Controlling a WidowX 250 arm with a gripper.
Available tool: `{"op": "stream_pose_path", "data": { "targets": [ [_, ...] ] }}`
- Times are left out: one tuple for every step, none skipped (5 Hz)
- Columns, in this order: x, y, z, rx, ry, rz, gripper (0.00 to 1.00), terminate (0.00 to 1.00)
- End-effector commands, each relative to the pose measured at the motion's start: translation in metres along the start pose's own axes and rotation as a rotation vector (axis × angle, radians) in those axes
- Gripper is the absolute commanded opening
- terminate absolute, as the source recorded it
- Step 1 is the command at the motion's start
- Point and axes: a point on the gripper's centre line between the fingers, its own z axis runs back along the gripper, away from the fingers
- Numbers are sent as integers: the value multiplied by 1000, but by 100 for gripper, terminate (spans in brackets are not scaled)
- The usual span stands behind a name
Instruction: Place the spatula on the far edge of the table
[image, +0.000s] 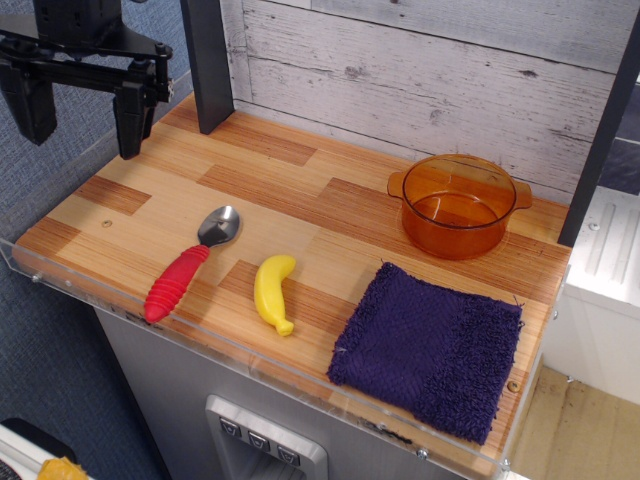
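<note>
Above the table's (300, 190) left end, the claw (80, 110) hangs open, seemingly empty.

On my feed the worktop (300, 190) reads as smooth wood-plank laminate in light and dark brown, edged with a clear acrylic rim (200, 330) that catches a faint shine. I see the spatula (185, 267) with a ribbed red plastic-looking handle and a glossy silver metal bowl, beside a smooth, shiny yellow banana (274, 293). The purple cloth (432, 350) looks nubby and matt, the orange pot (458, 205) is translucent glossy plastic, and the gripper (80, 95) is matt black.
</note>
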Motion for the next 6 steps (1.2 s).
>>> {"op": "stream_pose_path", "data": {
  "targets": [
    [0,0,0,0,0,0,100,0],
    [6,-16,-17,18,8,-48,100,0],
    [11,-31,-38,40,15,-109,100,0],
    [11,-50,-64,28,-1,-192,100,0],
    [11,-60,-87,55,36,-235,100,0],
    [8,-62,-100,91,85,-245,100,0]
  ]
}}
